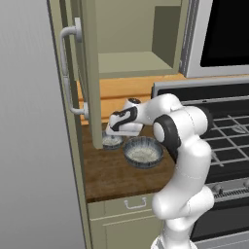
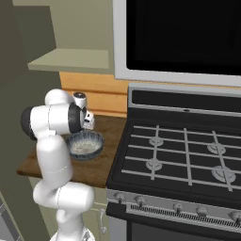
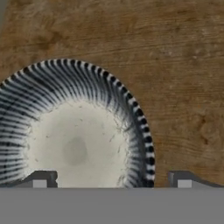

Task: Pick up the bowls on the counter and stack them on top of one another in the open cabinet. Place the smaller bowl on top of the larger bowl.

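The first pick is in hand: neither bowl has left the dark brown wood-grain counter (image 1: 116, 177), and the tall beige-olive open cabinet (image 1: 136, 61), upper centre of the left base view, holds nothing on the part of its shelf that shows.

The two-finger gripper (image 1: 113, 132) hangs low over the narrower blue-grey ribbed bowl with a pale speckled inside (image 1: 112, 141), left of centre in that view, just beside the swung-out cabinet door. The wider matching bowl with a broad dark rim (image 1: 143, 151) sits just to its right, near but apart, and shows at left of centre in the right base view (image 2: 85, 144). In the hand view the jaws stand spread wide, grasping nothing, with the right-hand rim of the narrower bowl (image 3: 78, 131) lying between the two finger tips (image 3: 39, 181).

Judging by this, the approach is aimed at a rim pinch on the smaller bowl. Since the larger bowl must go underneath, either this one gets parked first or the order needs changing. The next move calls for a short straight descent so one finger goes inside the rim and one outside, then a firm close before lifting clear of the door.

No brand, label or writing can be read anywhere.
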Controlling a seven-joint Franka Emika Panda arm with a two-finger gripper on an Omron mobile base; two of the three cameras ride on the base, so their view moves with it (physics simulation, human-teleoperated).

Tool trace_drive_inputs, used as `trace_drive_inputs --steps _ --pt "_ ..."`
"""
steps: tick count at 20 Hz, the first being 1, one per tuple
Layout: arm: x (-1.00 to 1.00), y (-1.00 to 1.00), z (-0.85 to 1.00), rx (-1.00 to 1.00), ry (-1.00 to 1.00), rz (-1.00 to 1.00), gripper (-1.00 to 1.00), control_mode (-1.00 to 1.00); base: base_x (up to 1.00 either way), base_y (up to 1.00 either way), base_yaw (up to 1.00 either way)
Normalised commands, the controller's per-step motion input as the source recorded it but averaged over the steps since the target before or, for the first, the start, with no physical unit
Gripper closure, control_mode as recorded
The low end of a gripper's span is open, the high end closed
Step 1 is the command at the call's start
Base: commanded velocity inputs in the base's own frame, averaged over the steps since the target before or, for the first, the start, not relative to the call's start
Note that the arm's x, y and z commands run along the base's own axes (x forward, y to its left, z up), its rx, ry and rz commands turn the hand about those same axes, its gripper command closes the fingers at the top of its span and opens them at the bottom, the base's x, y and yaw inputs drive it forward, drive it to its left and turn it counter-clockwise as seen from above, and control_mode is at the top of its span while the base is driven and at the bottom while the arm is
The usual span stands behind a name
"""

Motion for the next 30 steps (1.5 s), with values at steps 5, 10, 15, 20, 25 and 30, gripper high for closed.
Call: trace_drive_inputs --steps 5,10,15,20,25,30 --pt "0.02 0.0 -0.27 0.0 0.0 0.0 -1.0 -1.0 0.0 0.0 0.0" --pt "0.0 0.02 -0.15 0.0 0.0 0.0 1.0 -1.0 0.0 0.0 0.0" --pt "0.0 0.0 0.0 0.0 0.0 0.0 1.0 -1.0 0.0 0.0 0.0" --pt "-0.02 0.0 0.36 0.02 -0.07 0.0 1.0 -1.0 0.0 0.0 0.0" --pt "-0.21 0.03 0.72 0.06 -0.2 -0.01 1.0 -1.0 0.0 0.0 0.0" --pt "-0.6 -0.02 0.88 0.1 -0.19 -0.08 1.0 -1.0 0.0 0.0 0.0"
